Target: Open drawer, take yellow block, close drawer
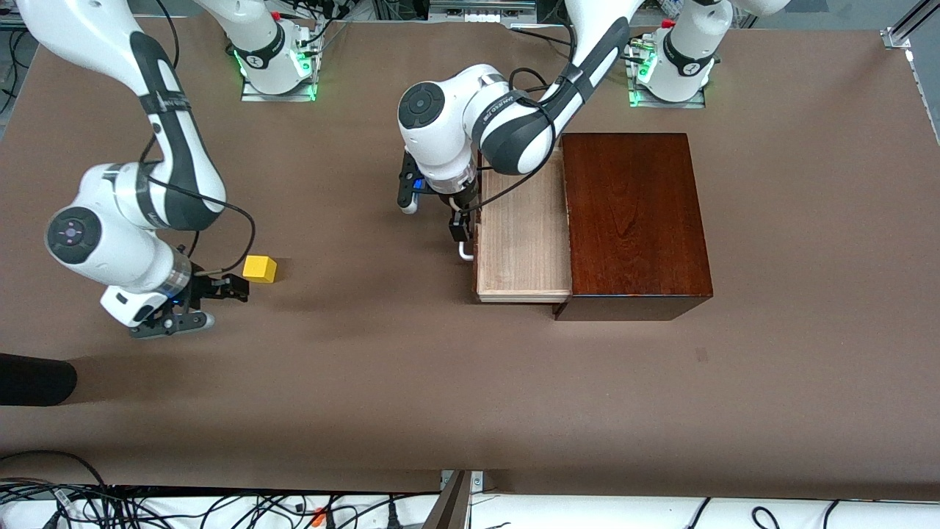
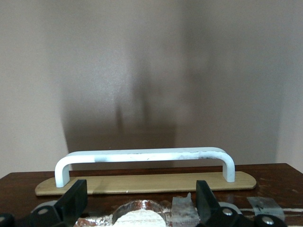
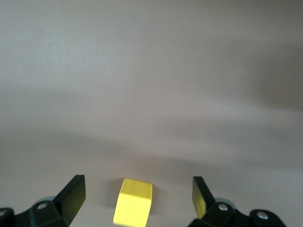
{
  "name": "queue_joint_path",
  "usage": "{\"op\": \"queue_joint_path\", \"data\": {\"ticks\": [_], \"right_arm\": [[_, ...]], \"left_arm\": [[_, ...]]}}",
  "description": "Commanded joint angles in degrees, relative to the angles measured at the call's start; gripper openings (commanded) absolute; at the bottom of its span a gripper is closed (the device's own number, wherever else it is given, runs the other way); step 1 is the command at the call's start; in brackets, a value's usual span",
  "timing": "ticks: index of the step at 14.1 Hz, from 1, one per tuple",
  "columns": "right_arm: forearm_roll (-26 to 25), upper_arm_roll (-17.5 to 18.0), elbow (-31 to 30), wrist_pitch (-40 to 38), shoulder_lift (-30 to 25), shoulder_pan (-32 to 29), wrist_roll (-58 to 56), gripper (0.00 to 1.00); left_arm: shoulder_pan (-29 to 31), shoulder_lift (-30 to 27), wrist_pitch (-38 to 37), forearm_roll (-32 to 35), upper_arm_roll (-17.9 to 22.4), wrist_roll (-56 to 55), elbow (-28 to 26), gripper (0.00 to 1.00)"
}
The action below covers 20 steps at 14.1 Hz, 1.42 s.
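Drawer open. Left pincer spread, empty, at handle; a crooked push may jam it. Right pincer spread, empty, well above yellow block on table; too high to nudge it.

High front view facing both bases, left wrist close on handle, right wrist close on yellow block

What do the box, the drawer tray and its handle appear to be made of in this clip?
The box looks like dark reddish wood with a glossy varnish: grain and sheen show on top. The drawer tray looks like pale unfinished wood with fine straight grain. The handle seems to be white-painted metal, scuffed grey in spots; plastic can't be ruled out. The left claw hangs open by it.
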Motion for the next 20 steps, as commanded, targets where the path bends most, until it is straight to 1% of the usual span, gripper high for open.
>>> {"op": "queue_joint_path", "data": {"ticks": [1,3,5,6,7,9,11,16,18,20], "right_arm": [[-0.1,0.5,-0.6,-7.0,-7.5,-0.5,1.0,1.0],[-0.2,0.5,-0.6,-11.7,-12.8,-0.5,0.8,1.0],[-0.2,0.1,1.5,-18.4,-16.2,-0.5,0.7,1.0],[-0.5,-0.8,3.5,-22.2,-16.9,-0.5,0.4,1.0],[-0.6,-0.9,5.2,-25.6,-17.5,-0.5,0.2,1.0],[-0.8,-0.8,9.5,-29.8,-17.7,-0.5,-0.3,1.0],[-0.8,-0.7,13.4,-34.1,-17.6,-0.4,0.3,1.0],[-0.3,-1.2,13.8,-34.2,-17.7,-0.4,0.3,1.0],[-0.8,-0.4,13.8,-36.2,-18.3,-0.4,0.2,1.0],[-1.2,-0.1,13.8,-36.4,-18.5,0.1,0.2,1.0]], "left_arm": [[0.4,0.2,-0.6,2.4,1.1,0.3,-0.5,1.0],[1.5,-0.1,-2.4,2.5,1.3,0.3,-0.2,1.0],[2.5,-0.6,-4.0,2.5,1.5,0.3,0.0,1.0],[3.0,-0.8,-4.8,2.6,1.5,0.4,0.1,1.0],[3.2,-1.2,-5.5,3.6,1.5,0.3,0.1,1.0],[3.3,-1.4,-7.7,5.8,1.4,0.4,0.1,1.0],[3.4,-1.5,-9.5,6.0,1.5,0.4,0.1,1.0],[3.6,-2.6,-15.7,7.7,1.5,0.5,0.1,1.0],[4.8,-2.7,-17.1,7.7,1.4,0.6,0.0,1.0],[5.0,-2.7,-18.4,7.7,1.4,0.6,-0.3,1.0]]}}
